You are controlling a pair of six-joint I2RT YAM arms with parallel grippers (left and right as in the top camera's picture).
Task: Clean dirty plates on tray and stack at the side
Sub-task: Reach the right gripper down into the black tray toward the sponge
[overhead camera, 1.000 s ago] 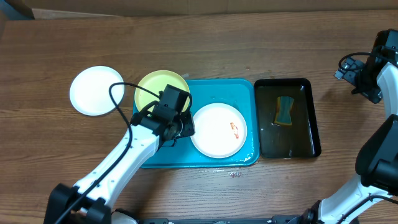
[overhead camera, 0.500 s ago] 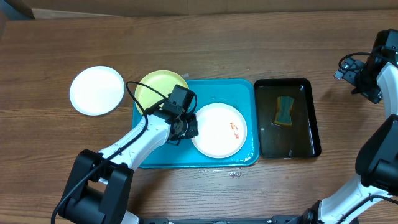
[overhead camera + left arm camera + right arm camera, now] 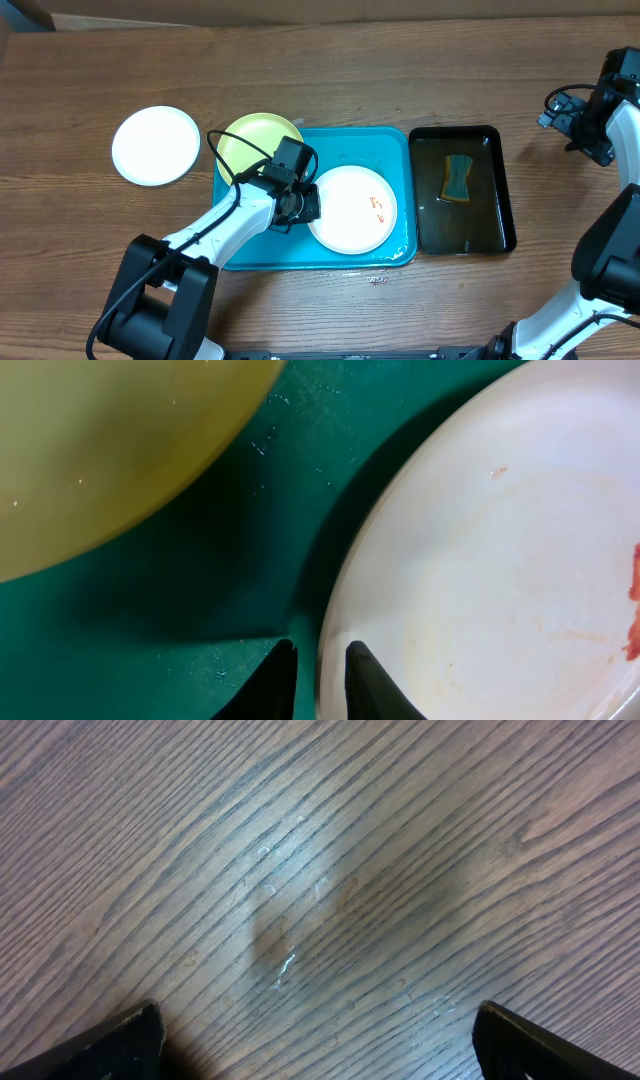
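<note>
Wood table point(image 3: 350, 70) | left end effector point(image 3: 320, 652) down in tray point(image 3: 330, 145), closing on white plate's rim | right end effector point(image 3: 318, 1020) wide

I view a turquoise tray point(image 3: 395, 140), a lime-green plate point(image 3: 250, 140), a plain white plate point(image 3: 155, 146), a stained plate point(image 3: 345, 215), white with orange-red smears, and a brown wood-grained table point(image 3: 400, 70).
</note>
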